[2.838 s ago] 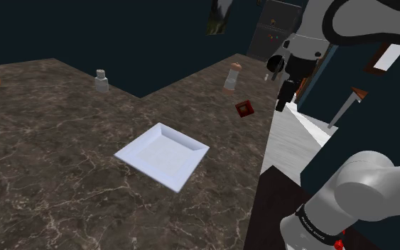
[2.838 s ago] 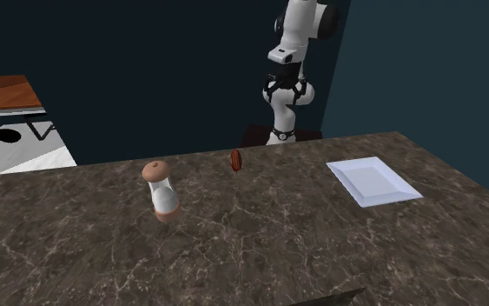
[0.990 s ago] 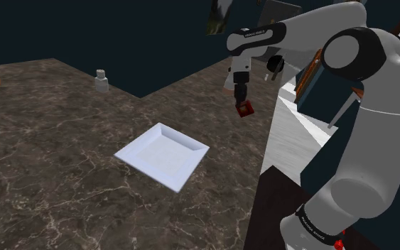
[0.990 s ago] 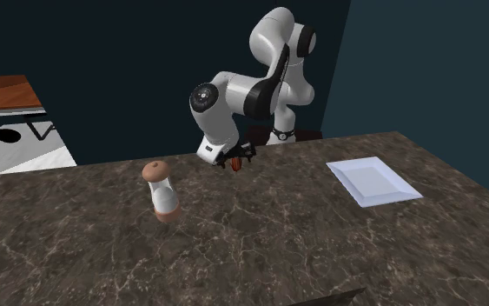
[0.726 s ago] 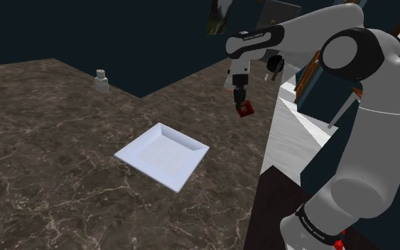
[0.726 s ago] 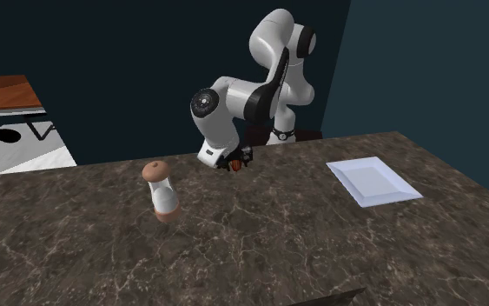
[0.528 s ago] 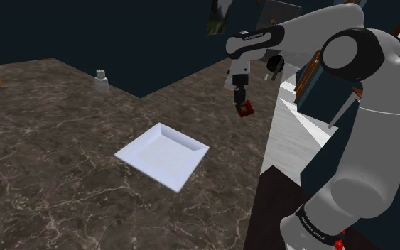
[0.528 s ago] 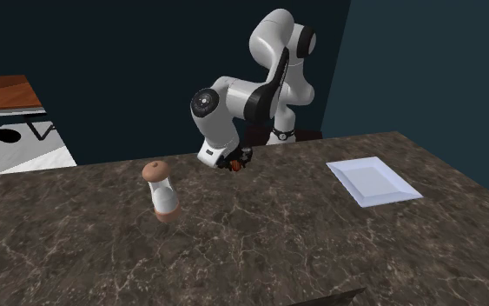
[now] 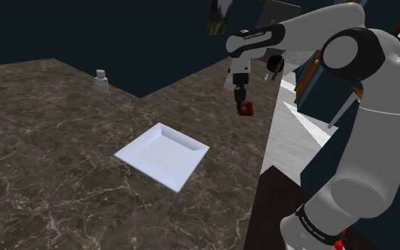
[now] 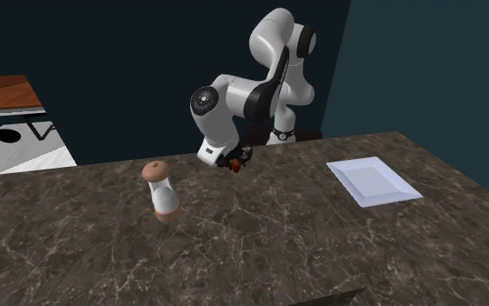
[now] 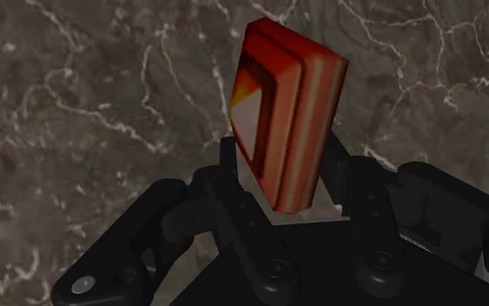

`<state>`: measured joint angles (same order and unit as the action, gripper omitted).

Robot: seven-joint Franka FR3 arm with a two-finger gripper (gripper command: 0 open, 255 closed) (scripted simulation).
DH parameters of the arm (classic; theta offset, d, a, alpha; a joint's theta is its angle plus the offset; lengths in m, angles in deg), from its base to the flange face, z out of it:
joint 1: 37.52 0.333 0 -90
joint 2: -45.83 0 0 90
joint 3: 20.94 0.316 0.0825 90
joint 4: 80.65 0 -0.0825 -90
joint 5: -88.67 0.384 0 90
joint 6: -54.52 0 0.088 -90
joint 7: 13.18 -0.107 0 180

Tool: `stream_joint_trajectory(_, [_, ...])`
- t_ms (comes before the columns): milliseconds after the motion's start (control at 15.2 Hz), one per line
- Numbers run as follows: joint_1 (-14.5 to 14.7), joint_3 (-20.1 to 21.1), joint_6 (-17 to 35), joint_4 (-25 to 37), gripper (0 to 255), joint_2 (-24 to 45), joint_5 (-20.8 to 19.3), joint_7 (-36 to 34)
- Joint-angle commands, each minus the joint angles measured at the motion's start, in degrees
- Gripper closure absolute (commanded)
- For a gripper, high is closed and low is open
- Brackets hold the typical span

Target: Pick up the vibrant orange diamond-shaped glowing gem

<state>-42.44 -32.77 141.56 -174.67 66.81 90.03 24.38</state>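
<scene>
Gem (image 11: 287, 117): a flat red-orange slab cut to a diamond outline. Its edge is layered in bands, deep red with paler orange stripes. We see one bright orange-to-white facet on the broad face. It stands on edge, tipped a little to one side.

Hand (image 11: 286, 187): closed onto the gem's lower part. The black fingers (image 11: 236, 187) press it from both flat sides, and the gem's upper half sticks out past the fingertips.

In the shoulder view the hand (image 9: 242, 104) points down and the gem (image 9: 245, 108) sits right at its tip, over the dark marbled tabletop (image 9: 49, 163) near the edge. We cannot tell whether the gem touches the tabletop or hangs just above it.

In the second exterior view the gem (image 10: 234, 162) is a small red spot under the hand (image 10: 234, 159), near the tabletop's far edge. It lies between a brown-capped shaker (image 10: 161, 193) and a white square plate (image 10: 373, 181), well apart from both.
</scene>
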Motion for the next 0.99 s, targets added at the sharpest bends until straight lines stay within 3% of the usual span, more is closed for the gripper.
stream_joint_trajectory(0, [0.02, -0.03, -1.23, 0.75, 255, -0.46, -0.08, -0.02])
stream_joint_trajectory(924, [-0.05, -0.21, -9.94, 7.97, 255, -2.00, -0.44, 0.06])
